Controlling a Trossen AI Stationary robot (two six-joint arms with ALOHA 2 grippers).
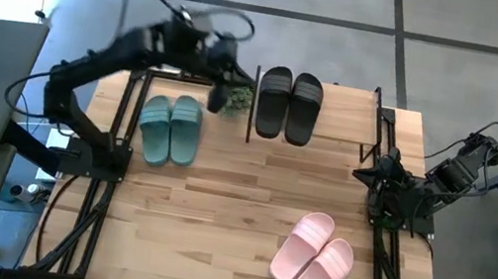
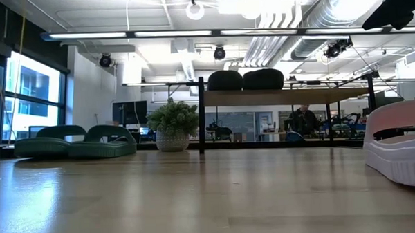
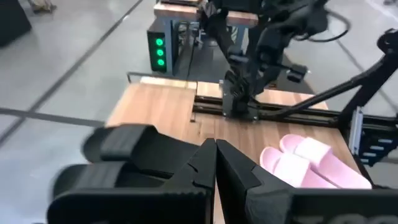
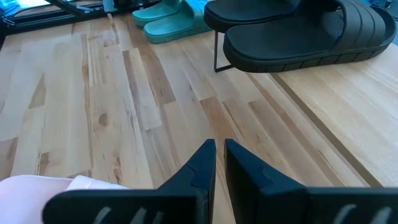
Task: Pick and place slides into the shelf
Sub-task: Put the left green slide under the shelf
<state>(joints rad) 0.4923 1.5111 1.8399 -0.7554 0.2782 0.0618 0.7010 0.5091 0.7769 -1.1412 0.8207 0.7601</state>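
The black slides (image 1: 288,104) stand side by side on their soles on top of the shelf (image 1: 346,125) at the table's far middle, and they also show in the low view (image 2: 244,79). The teal slides (image 1: 171,127) lie on the table left of the shelf. The pink slides (image 1: 313,260) lie near the front right. My left gripper (image 3: 216,149) is shut and empty. It hangs raised in the air just left of the black slides (image 3: 124,162), over the small plant. My right gripper (image 4: 219,149) waits shut and empty at the table's right edge.
A small potted plant (image 2: 172,128) stands on the table between the teal slides and the shelf's left post (image 1: 252,110). The shelf board is bare to the right of the black pair. Bare wood stretches across the table's middle (image 1: 238,208).
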